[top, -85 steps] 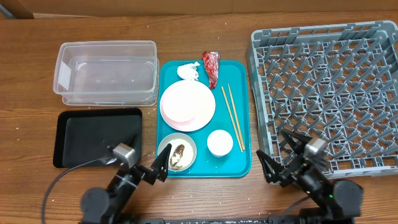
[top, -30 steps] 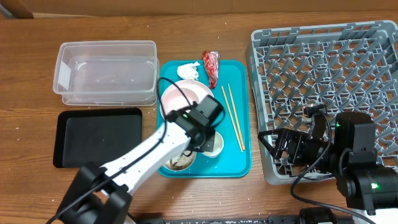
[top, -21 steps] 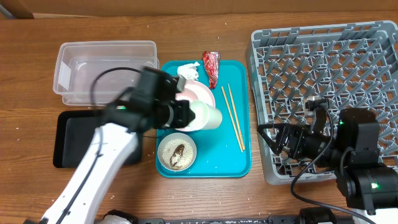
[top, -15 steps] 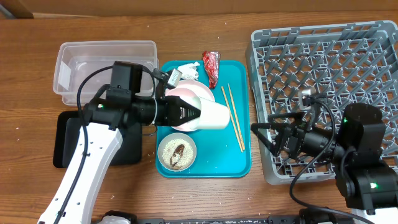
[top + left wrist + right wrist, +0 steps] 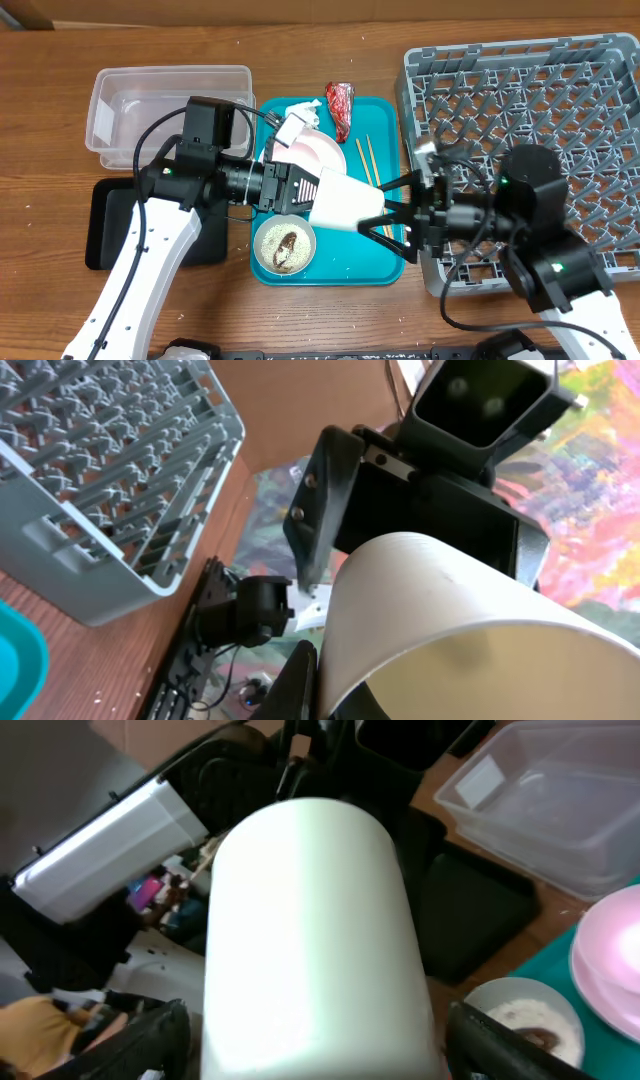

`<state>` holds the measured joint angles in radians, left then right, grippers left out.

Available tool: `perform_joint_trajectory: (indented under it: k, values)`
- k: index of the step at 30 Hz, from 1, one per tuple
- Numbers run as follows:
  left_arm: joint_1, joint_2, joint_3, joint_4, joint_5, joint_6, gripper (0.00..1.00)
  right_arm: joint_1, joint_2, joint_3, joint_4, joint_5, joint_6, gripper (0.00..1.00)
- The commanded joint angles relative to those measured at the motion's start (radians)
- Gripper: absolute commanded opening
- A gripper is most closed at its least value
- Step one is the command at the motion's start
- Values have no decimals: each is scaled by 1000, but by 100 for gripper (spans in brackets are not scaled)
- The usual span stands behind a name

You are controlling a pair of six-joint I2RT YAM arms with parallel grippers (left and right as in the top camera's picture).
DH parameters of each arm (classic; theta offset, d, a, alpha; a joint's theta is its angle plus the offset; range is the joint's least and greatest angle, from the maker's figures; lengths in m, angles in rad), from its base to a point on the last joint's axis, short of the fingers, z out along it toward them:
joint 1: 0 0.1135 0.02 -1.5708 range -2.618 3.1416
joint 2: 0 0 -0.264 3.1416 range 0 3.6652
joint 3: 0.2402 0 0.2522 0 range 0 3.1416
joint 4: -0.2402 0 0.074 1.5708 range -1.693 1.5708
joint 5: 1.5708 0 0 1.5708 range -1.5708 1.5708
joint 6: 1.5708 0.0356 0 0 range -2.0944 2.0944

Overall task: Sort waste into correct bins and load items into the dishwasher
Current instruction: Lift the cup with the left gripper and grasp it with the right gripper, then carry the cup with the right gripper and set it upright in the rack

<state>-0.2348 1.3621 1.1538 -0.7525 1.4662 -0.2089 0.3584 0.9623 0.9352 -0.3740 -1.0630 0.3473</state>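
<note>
Plainly, the bowl (image 5: 262, 232) holds rice (image 5: 272, 254) (brown scrap (image 5: 288, 243) atop).

Smooth matt white cup (image 5: 345, 200), glossy red wrapper (image 5: 340, 108), wooden table (image 5: 300, 40)

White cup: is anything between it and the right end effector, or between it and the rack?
Nothing visible does. The white cup, held by the left end effector, directly faces the open right end effector. The dish rack lies just behind that arm.

Overhead you look straight down on the table (image 5: 300, 320), while your two wrist views face each other, both close on the white cup (image 5: 345, 203).
</note>
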Motion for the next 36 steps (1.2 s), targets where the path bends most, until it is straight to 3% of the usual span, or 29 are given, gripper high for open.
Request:
perform_joint_trajectory:
  k: [1,3,5,6,8,9,10,15,17,23,25,33,36]
  values:
    - [-15,1,11,2,14,23,4,40,6,21,52,-16,54,74]
    - [-14,1,11,2,8,23,4,53,6,22,64,-15,54,71]
    - [-14,1,11,2,8,23,4,59,6,22,62,-15,54,63]
    - [-14,1,11,2,7,23,11,59,6,22,58,-15,54,60]
    - [-14,1,11,2,-7,22,57,58,0,22,50,-15,52,60]
    - [-14,1,11,2,-18,23,94,57,-5,22,46,-14,46,60]
    - [-14,1,11,-1,-45,22,100,54,-13,22,40,-10,41,60]
    - [-12,1,11,-128,-399,23,100,-20,-121,22,-107,118,-7,60]
    - [-10,1,12,-193,-512,22,100,-69,-170,22,-217,268,-7,61]
    - [32,-4,62,-325,-539,56,100,-183,-207,84,-589,889,45,61]
    - [32,-11,95,-360,-562,73,100,-206,-188,124,-668,1009,51,61]
    - [6,-66,145,-394,-648,80,100,-219,24,186,-864,1089,70,61]
    - [2,-83,145,-420,-679,82,100,-219,150,186,-874,1090,69,68]
